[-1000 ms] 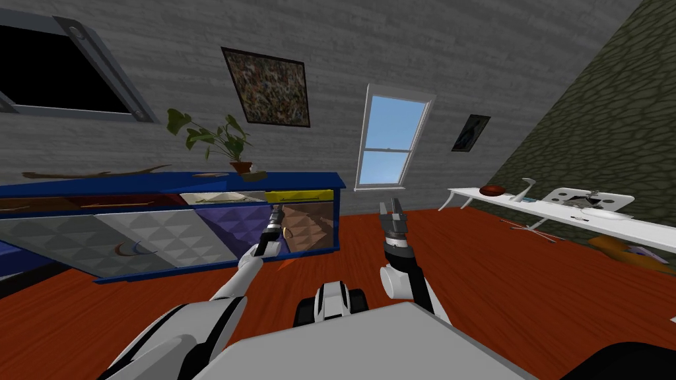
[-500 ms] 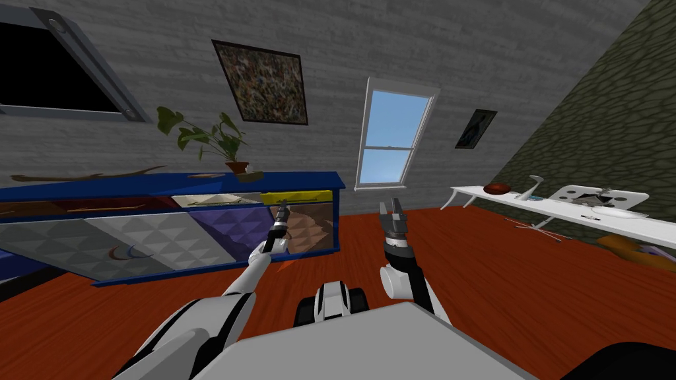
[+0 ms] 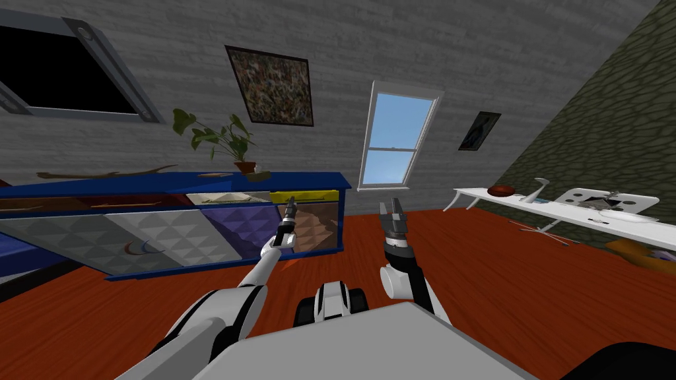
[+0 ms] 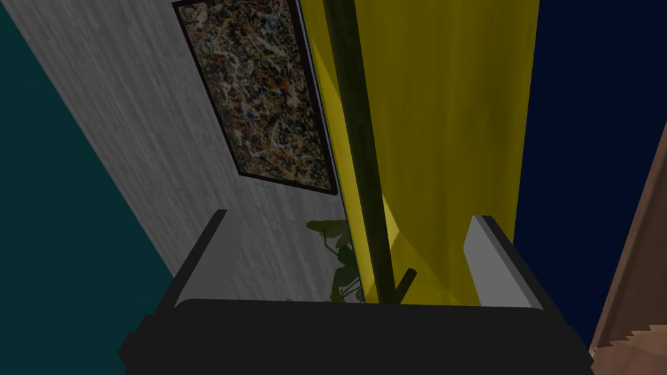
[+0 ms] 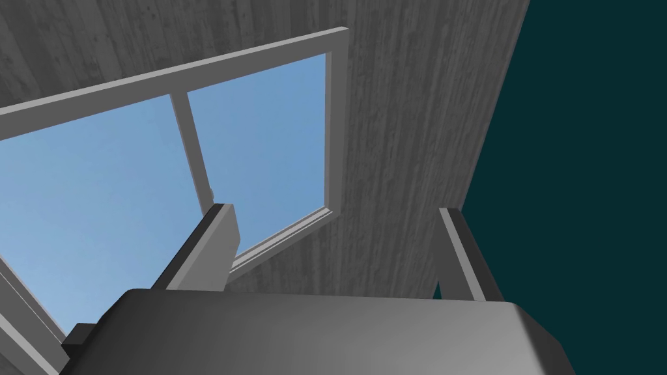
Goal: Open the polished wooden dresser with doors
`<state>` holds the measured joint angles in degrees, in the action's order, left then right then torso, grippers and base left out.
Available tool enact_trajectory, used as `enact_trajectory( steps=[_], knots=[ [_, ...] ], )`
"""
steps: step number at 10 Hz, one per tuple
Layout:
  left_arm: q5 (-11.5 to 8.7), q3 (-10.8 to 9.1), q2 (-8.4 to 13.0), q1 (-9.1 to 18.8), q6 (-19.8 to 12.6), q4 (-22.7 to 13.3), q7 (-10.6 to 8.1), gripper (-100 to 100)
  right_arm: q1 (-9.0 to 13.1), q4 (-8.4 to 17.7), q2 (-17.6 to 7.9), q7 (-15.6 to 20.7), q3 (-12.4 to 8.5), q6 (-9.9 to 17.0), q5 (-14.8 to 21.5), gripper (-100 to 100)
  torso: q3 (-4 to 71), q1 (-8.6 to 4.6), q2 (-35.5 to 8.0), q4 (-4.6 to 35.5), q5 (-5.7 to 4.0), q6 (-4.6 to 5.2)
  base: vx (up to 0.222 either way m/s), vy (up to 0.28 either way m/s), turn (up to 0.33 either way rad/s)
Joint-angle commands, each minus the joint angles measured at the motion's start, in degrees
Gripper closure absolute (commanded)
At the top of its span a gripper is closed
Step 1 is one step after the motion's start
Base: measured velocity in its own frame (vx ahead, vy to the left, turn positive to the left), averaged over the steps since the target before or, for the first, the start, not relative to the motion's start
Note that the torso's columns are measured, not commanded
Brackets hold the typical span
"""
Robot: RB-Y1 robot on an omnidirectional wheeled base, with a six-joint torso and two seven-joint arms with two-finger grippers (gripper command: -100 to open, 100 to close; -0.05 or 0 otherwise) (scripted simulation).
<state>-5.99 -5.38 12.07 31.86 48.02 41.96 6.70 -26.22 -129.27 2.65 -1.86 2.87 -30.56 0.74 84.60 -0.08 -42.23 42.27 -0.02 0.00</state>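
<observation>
The dresser (image 3: 198, 181) is a long blue cabinet against the grey wall, with grey, purple and brown faceted doors under a row of drawers. My left gripper (image 3: 289, 212) is stretched out to its right end, in front of the brown door (image 3: 317, 227). In the left wrist view the left gripper (image 4: 348, 218) is open, and the yellow drawer front (image 4: 449, 130) with its dark bar handle (image 4: 355, 130) stands between the fingers without touching them. The brown door's edge (image 4: 635, 260) lies beside it. My right gripper (image 3: 394, 206) is raised over the floor, and the right wrist view shows this gripper (image 5: 335, 209) open and empty.
A potted plant (image 3: 228, 142) and a long branch (image 3: 105, 173) stand on the dresser top. A white table (image 3: 561, 211) with small items runs along the right wall. Red-brown wooden floor (image 3: 475, 277) lies between the two.
My left gripper has moved a little right and up along the yellow drawer front. My head view has shifted slightly. The right arm is unchanged.
</observation>
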Motion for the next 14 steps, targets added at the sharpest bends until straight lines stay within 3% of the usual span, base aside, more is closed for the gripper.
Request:
enact_trajectory(
  steps=[1, 3, 4, 10, 11, 12, 14],
  knots=[
    [0.60, -0.39, -1.87, 0.56, -1.33, 0.98, 1.62, -100, 0.00, 0.00, 0.00, 0.00, 0.00, 0.00, 0.00, 0, -0.01, 0.05, -0.01, 0.00, 0.01, 0.01, 0.007, 0.045, 0.030],
    [0.57, -0.39, -1.72, 0.83, -1.00, 0.38, 1.50, -100, 0.00, 0.00, 0.01, 0.00, 0.01, 0.00, 0.00, 0, -0.04, -0.03, -0.07, 0.02, -0.01, 0.00, 0.003, 0.008, -0.015],
    [-0.10, 0.08, 0.13, -0.38, -0.06, 0.27, 0.01, 100, 0.00, 0.00, 0.01, 0.00, 0.01, 0.00, 0.00, 0, -0.05, -0.01, -0.07, 0.02, -0.01, 0.00, -0.007, -0.057, -0.027],
    [-2.21, 1.48, 6.13, -3.20, 3.77, -1.86, -4.81, 100, 0.01, 0.00, 0.02, 0.00, 0.01, 0.00, 0.00, 0, 0.00, -0.11, 0.00, -0.10, 0.01, 0.20, -0.001, -0.089, -0.018],
    [-2.92, 1.95, 8.13, -4.14, 5.05, -2.57, -6.41, 100, 0.01, 0.00, 0.01, 0.00, 0.01, 0.00, 0.00, 0, 0.04, -0.08, 0.07, -0.14, 0.03, 0.22, -0.003, -0.102, -0.051],
    [-2.63, 1.50, 7.30, -3.02, 4.39, -2.66, -5.45, 100, 0.00, 0.00, 0.02, 0.00, 0.02, 0.00, 0.00, 0, 0.10, -0.11, 0.16, -0.19, 0.04, 0.17, -0.003, -0.046, 0.027],
    [-2.65, 1.74, 8.12, -2.03, 3.06, -2.67, -6.41, 100, 0.02, 0.00, 0.01, 0.00, 0.01, 0.00, 0.00, 0, -0.14, 0.08, -0.26, -0.06, 0.08, 0.16, -0.156, -0.003, 0.023]
  ],
)
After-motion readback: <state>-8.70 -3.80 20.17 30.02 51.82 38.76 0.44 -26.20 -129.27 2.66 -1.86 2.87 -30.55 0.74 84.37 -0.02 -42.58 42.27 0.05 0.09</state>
